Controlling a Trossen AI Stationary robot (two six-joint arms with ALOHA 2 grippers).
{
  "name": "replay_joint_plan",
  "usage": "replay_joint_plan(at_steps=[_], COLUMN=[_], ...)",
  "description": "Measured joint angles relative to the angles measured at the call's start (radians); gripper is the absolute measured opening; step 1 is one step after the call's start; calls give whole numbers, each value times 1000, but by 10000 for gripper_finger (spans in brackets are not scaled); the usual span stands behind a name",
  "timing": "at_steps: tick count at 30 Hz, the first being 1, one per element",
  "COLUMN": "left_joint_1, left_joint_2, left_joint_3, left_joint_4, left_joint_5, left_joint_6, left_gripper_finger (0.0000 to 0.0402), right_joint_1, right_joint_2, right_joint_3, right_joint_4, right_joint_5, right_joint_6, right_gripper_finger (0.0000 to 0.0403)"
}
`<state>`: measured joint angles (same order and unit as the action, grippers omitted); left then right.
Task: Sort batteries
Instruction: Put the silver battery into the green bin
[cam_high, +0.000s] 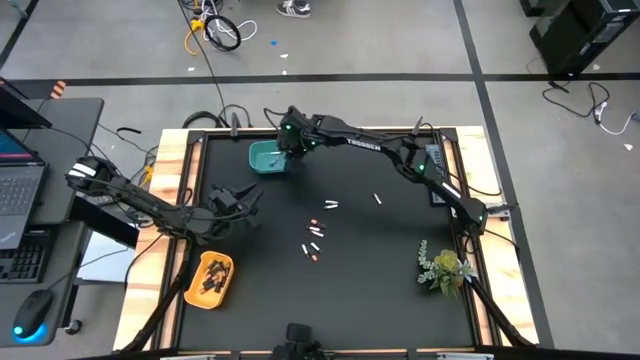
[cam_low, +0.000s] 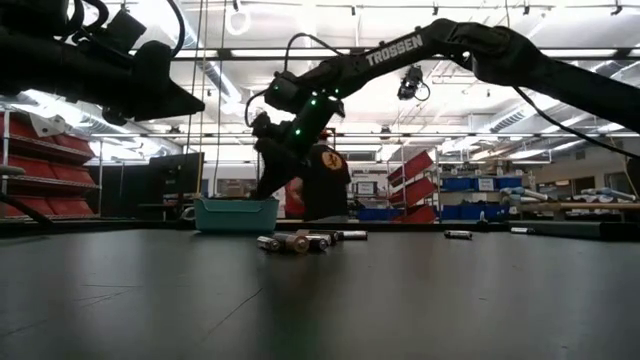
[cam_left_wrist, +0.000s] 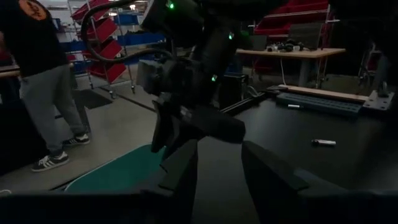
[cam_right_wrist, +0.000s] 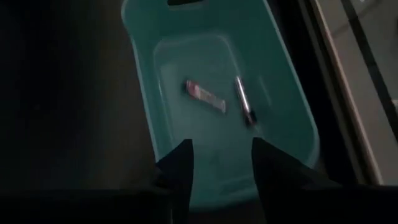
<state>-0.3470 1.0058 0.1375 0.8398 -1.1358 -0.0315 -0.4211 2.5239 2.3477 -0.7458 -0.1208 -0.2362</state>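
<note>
On the left, we see the yellow bin (cam_high: 209, 279) holding several batteries, with the left gripper (cam_high: 243, 197) hovering beyond it, jaws apart and empty. Next, the right gripper (cam_right_wrist: 219, 163) hangs over the teal bin (cam_high: 266, 158), jaws apart, 2 batteries (cam_right_wrist: 206, 96) lying inside. Loose batteries (cam_high: 315, 238) remain mid-table; we judge them light, stiff and slippery, best pinched across the middle.
</note>
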Motion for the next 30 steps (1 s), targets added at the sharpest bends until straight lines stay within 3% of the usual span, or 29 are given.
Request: replay_joint_plan(at_steps=[8,14,23,27,30], left_joint_1=[0,0,-1,-2,-1], left_joint_2=[0,0,0,1,3], left_joint_3=[0,0,0,1,1], left_joint_4=[0,-1,-13,-73,-145], left_joint_5=[103,191,359,382,359], left_joint_6=[-58,-86,-222,-288,-326], left_gripper_finger=[140,140,140,140,140], right_joint_1=[91,271,491,592,652], right_joint_2=[-220,-390,-629,-675,-654], right_joint_3=[0,-225,-920,-1113,-1190], right_joint_4=[-218,-178,463,758,828], right_joint_5=[81,211,271,361,418], right_joint_6=[-33,-10,231,277,311], right_gripper_finger=[134,126,125,125,125])
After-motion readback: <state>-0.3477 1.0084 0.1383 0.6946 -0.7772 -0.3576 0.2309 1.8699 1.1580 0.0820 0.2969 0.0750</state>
